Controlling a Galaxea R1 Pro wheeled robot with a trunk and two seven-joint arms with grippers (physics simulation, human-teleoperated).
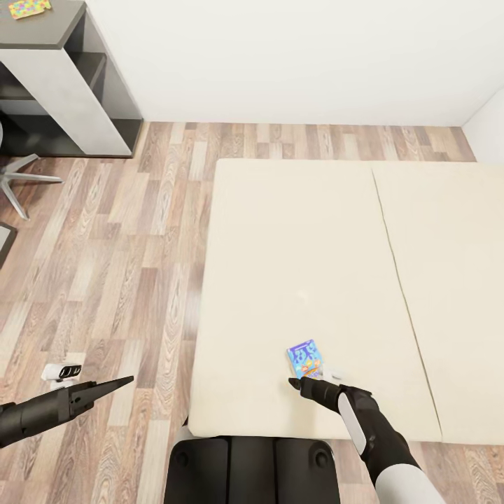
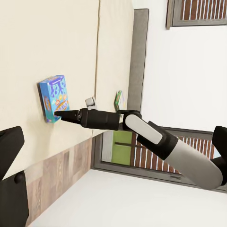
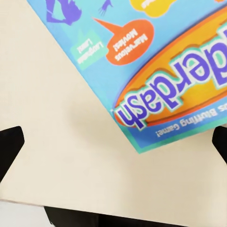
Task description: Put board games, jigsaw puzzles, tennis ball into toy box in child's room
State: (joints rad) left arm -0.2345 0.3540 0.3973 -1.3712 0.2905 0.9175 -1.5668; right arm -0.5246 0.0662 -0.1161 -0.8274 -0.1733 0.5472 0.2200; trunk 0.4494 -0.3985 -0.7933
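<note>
Over the near edge of the bed (image 1: 294, 266), the right end effector (image 1: 302, 383) hovers with its fingers spread wide, their dark tips framing the carton in the right wrist view. Just beyond its tip lies the blue board game (image 1: 304, 358), flat on the cream top, its lettering reading "derdash". From the left wrist view the tip looks to be at the carton's near edge; contact cannot be judged. Out to the left, the left end effector (image 1: 115, 383) hangs above the wood-plank floor (image 1: 105, 266), fingers spread wide apart. Far off, a jigsaw puzzle (image 1: 29, 8) lies on the dark table (image 1: 49, 31).
</note>
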